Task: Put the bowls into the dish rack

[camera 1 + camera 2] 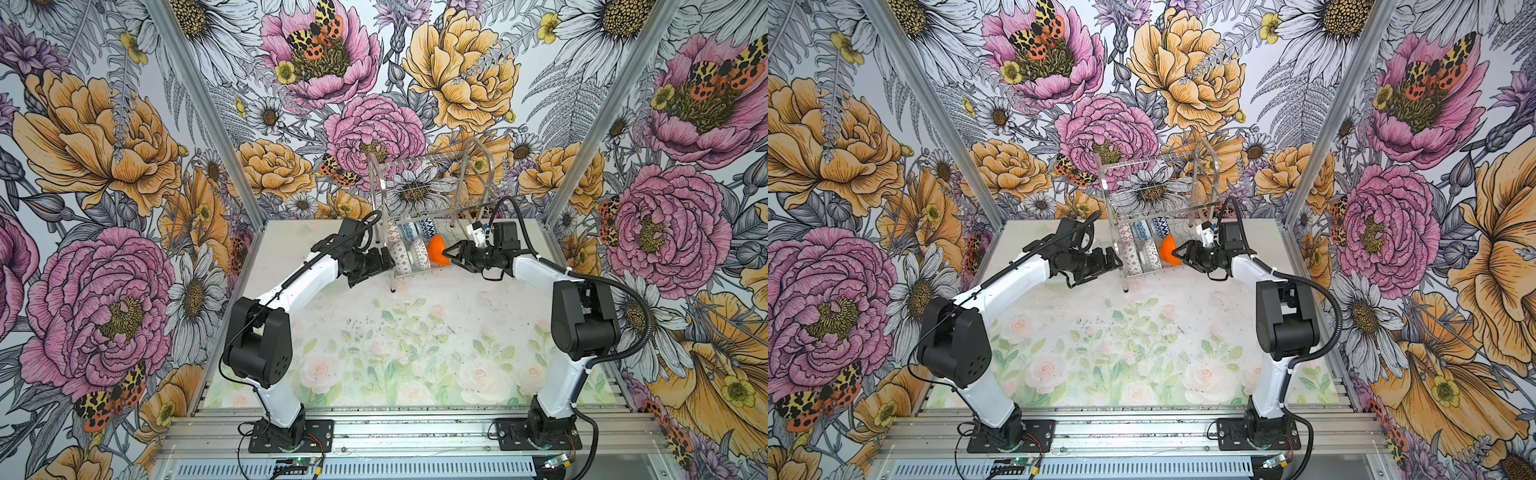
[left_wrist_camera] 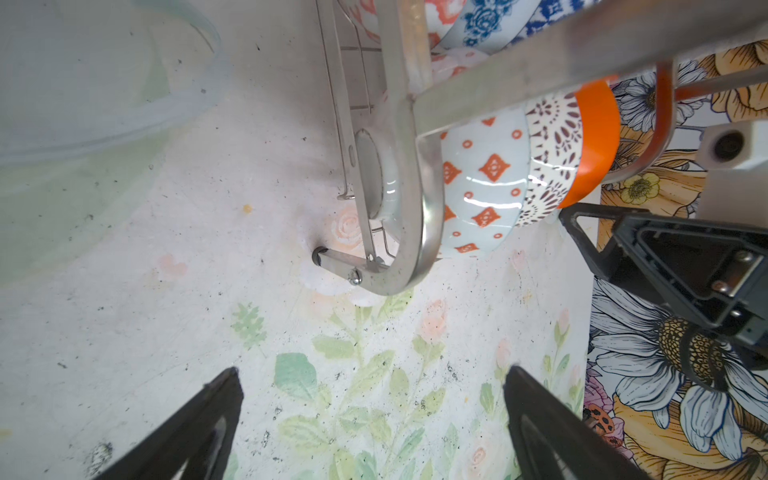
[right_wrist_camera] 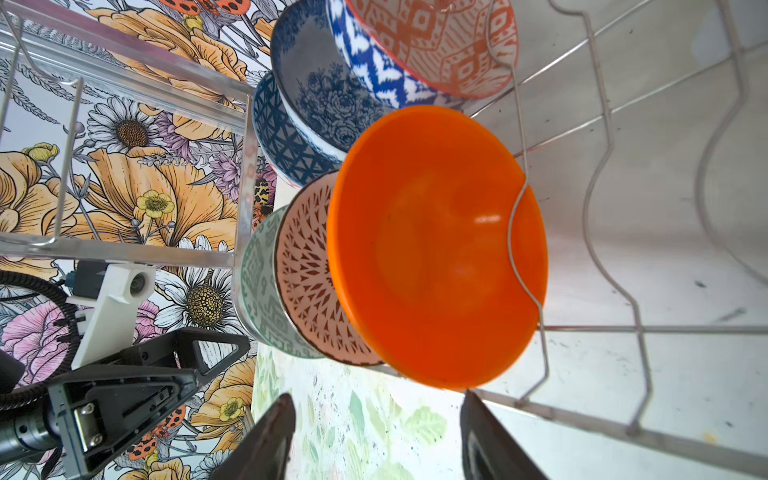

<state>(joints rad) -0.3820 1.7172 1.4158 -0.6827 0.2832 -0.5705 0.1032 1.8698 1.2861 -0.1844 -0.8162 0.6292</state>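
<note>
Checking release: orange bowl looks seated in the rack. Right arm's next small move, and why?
Probably back the right gripper away from the orange bowl: its jaws stand open, the bowl stands on edge in the dish rack beside the lattice bowl, and one fingertip is near its rim.

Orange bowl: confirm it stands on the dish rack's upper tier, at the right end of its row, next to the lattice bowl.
Not quite. The orange bowl stands on the lower tier of the dish rack, not the upper one, as both top views show. The rest holds: it is at the right end of its row, next to the lattice bowl.
</note>
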